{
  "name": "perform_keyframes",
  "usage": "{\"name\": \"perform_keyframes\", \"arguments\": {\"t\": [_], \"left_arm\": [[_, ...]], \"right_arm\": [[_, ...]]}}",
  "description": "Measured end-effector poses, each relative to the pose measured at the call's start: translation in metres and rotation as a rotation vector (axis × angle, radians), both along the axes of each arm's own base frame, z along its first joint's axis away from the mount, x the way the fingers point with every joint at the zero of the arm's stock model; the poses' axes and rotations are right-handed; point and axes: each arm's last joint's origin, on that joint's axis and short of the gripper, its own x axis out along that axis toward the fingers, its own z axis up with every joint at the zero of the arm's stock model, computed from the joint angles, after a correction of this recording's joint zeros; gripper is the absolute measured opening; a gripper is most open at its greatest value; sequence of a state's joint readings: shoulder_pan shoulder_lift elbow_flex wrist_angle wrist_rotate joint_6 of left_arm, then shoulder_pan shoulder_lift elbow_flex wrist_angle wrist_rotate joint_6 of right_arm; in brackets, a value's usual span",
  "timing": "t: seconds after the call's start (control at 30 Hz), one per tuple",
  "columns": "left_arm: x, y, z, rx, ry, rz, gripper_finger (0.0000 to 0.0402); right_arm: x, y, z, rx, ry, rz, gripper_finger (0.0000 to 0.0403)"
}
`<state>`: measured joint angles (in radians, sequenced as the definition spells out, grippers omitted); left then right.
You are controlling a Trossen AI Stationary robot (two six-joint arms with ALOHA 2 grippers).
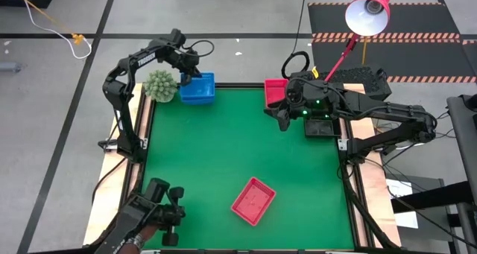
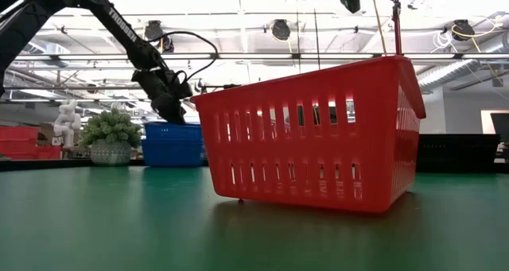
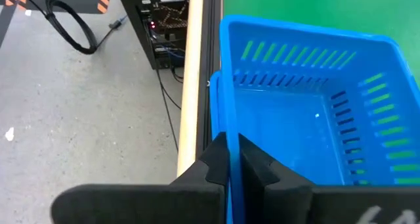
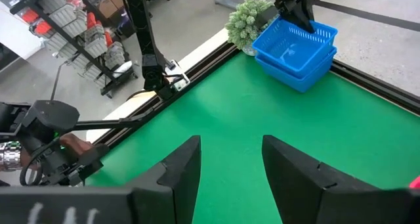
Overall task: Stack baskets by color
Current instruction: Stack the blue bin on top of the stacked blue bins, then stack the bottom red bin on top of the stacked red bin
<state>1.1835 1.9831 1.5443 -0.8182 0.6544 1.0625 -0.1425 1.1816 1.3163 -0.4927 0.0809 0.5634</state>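
Blue baskets (image 1: 198, 89) sit stacked at the table's far left (image 2: 173, 142) (image 4: 295, 46), the upper one nested in the one below. My left gripper (image 1: 191, 77) (image 3: 230, 166) is shut on the upper basket. One red basket (image 1: 253, 200) lies near the front centre, right before the low view's camera (image 2: 318, 136). Another red basket (image 1: 273, 92) sits at the far right, with a black basket (image 1: 320, 127) partly under my right arm. My right gripper (image 1: 283, 117) (image 4: 231, 166) hangs open above the table beside them, holding nothing. My left gripper pinches the upper blue basket's wall beside the table's far edge (image 3: 226, 142), one finger inside the basket and one outside. The fingers (image 3: 259, 168) slant down onto the rim from the far left. The basket stays nested in the blue one below it.
A green fuzzy plant ball (image 1: 161, 84) stands just left of the blue baskets. A pink lamp (image 1: 368, 12) leans over the far right corner. A further dark device (image 1: 160, 209) sits off the near left corner. Open green mat (image 1: 223, 142) lies in the middle.
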Motion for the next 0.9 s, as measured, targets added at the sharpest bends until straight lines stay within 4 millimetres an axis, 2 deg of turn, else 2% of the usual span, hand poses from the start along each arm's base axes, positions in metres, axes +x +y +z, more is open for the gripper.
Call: {"name": "perform_keyframes", "arguments": {"t": [0.2, 0.27, 0.43, 0.57, 0.63, 0.73, 0.9], "left_arm": [[0.0, -0.002, -0.004, -0.013, 0.007, -0.002, 0.0005], [0.001, -0.002, -0.005, -0.006, 0.018, -0.001, 0.0017], [0.007, -0.003, -0.006, 0.061, 0.121, 0.008, 0.0103], [0.012, -0.004, -0.006, 0.087, 0.136, 0.004, 0.0179], [0.015, -0.005, -0.004, 0.103, 0.146, 0.013, 0.0203], [0.02, -0.009, 0.004, 0.142, 0.165, 0.015, 0.0219], [0.026, -0.023, 0.034, 0.214, 0.133, 0.012, 0.0215]], "right_arm": [[0.0, 0.0, 0.0, -0.002, 0.001, 0.001, 0.0155], [0.0, 0.0, 0.0, -0.002, 0.001, 0.001, 0.0155], [0.0, 0.0, 0.0, -0.006, 0.002, 0.003, 0.0155], [0.0, 0.0, 0.0, -0.006, 0.002, 0.003, 0.0155], [0.0, 0.0, 0.0, -0.006, 0.002, 0.003, 0.0155], [0.0, 0.0, 0.0, -0.006, 0.002, 0.003, 0.0155], [0.0, 0.0, 0.0, -0.007, 0.002, 0.003, 0.0155]]}}
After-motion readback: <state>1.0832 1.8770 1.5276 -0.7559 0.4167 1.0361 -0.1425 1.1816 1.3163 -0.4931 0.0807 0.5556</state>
